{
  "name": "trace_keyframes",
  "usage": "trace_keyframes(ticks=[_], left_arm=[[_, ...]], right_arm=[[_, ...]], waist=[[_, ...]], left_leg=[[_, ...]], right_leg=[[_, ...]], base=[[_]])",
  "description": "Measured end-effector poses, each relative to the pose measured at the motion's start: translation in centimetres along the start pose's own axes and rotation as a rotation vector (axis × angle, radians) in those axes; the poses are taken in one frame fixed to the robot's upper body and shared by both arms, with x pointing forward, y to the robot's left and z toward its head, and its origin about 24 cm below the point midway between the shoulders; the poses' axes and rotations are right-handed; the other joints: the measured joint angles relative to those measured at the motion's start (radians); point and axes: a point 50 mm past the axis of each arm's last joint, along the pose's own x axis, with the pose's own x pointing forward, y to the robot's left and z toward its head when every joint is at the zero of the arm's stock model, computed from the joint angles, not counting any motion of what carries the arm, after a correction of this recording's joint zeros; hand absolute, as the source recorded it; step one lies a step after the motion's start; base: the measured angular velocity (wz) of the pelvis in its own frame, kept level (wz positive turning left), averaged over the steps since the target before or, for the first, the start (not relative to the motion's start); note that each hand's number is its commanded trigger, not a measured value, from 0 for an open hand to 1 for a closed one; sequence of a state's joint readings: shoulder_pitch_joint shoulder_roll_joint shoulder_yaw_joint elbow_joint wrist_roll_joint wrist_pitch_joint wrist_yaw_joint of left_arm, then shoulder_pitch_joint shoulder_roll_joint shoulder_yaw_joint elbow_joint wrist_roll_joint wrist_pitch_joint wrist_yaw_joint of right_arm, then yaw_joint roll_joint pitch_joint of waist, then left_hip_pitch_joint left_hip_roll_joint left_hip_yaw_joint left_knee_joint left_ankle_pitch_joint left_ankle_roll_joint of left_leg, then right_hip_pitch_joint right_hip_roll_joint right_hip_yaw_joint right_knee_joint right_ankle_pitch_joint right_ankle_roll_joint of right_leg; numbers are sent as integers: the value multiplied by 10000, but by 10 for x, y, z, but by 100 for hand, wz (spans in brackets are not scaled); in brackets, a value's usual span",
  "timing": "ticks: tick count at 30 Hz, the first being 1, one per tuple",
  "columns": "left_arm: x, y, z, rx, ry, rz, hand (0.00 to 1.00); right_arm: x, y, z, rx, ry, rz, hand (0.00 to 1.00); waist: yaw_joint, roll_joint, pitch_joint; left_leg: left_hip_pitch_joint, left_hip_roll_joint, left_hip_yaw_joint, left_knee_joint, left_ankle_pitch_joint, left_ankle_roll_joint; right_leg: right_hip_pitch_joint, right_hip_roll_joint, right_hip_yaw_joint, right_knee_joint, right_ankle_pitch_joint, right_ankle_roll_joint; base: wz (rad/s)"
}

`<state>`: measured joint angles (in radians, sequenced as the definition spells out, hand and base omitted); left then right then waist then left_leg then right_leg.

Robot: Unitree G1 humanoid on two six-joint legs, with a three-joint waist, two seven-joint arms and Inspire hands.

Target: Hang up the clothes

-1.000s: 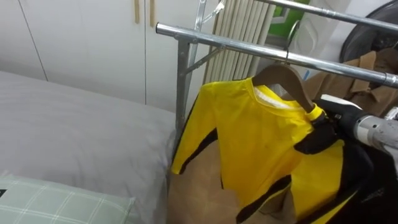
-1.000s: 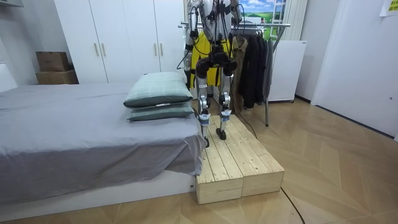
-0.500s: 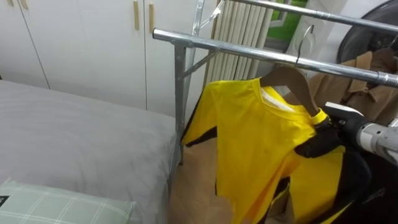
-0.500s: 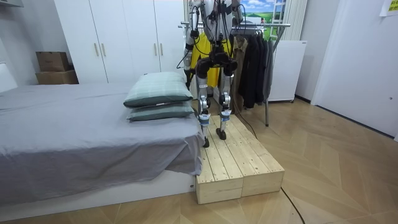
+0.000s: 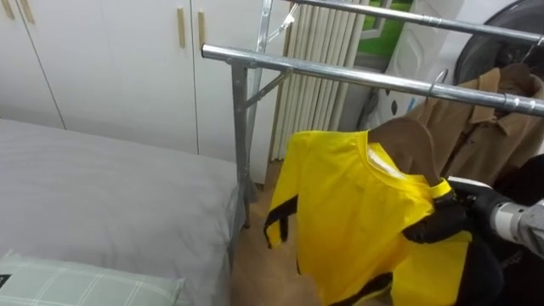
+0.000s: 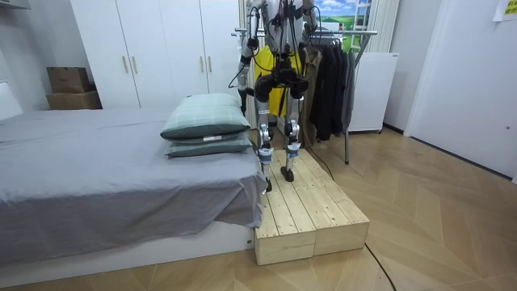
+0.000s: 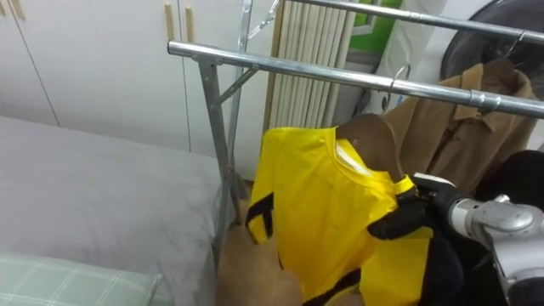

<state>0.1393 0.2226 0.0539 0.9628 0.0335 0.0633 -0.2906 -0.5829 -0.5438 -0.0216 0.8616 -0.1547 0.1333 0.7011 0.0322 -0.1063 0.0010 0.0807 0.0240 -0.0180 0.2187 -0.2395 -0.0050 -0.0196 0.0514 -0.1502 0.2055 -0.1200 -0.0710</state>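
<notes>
A yellow shirt with black trim hangs on a wooden hanger. The hanger's metal hook sits at the front rail of the clothes rack. My right hand, black, is curled round the shirt's right shoulder at the hanger's end. In the right eye view that hand pinches the same yellow shoulder. In the room view I stand upright on a wooden platform, facing the rack with the yellow shirt before me.
A brown coat hangs on the rail just right of the shirt, with dark clothes beyond. The rack's upright post stands left of the shirt. A grey bed with a green checked pillow lies left, a white wardrobe behind.
The hanger and yellow shirt have slid right along the rail towards the brown coat and sunk a little. My right hand moved with them, still holding the shoulder.
</notes>
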Motion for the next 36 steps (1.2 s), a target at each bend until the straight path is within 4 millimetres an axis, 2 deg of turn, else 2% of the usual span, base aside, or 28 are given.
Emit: trace_keyframes(ticks=[4, 6, 11, 16, 17, 20, 24, 36], left_arm=[[-1, 3, 2, 52, -46, -34, 0], [-2, 5, 6, 190, -236, -115, 0], [-3, 9, 11, 484, -342, -204, 0], [-4, 12, 16, 691, -525, -206, 0], [-4, 13, 18, 805, -593, -207, 0], [-5, 15, 22, 930, -707, -227, 0], [-5, 17, 24, 1008, -777, -270, 0], [-6, 16, 30, 1145, -1010, -381, 0]], right_arm=[[0, 0, 0, 77, -58, 7, 100], [0, 1, -5, 537, -68, 99, 100], [4, 9, -21, 1281, 252, 461, 100], [4, 19, -43, 1594, 866, 737, 100], [4, 21, -48, 1682, 1016, 786, 100], [4, 23, -51, 1675, 1212, 861, 100], [5, 27, -59, 1654, 1632, 976, 100], [5, 31, -70, 1727, 2199, 1048, 100]], waist=[[-20, -74, 39], [-3, -211, 72], [85, -415, 55], [405, -600, 75], [529, -663, 105], [653, -801, 111], [852, -881, 134], [1110, -976, 192]], left_leg=[[7, 2, 4, -31, 0, 0], [6, 1, 2, -27, 0, 0], [-30, -6, -36, -8, 0, 0], [-14, 1, -41, 5, -1, 0], [-58, 2, -32, 39, -1, -1], [-355, 7, -49, 178, -2, -1], [-447, 4, -105, 212, -2, -2], [-597, -3, -135, 346, -6, -3]], right_leg=[[12, 5, 1, -10, 1, 0], [16, 3, -9, -16, 1, 0], [24, -13, -56, -27, 1, 0], [61, -12, -76, -30, 3, -1], [24, -12, -75, -24, 4, -3], [-189, -13, -123, -18, 42, -44], [-242, -19, -180, -21, 46, -42], [-334, -27, -207, 7, 49, -45]], base=[[-1], [0], [2], [0], [0], [2], [4], [0]])
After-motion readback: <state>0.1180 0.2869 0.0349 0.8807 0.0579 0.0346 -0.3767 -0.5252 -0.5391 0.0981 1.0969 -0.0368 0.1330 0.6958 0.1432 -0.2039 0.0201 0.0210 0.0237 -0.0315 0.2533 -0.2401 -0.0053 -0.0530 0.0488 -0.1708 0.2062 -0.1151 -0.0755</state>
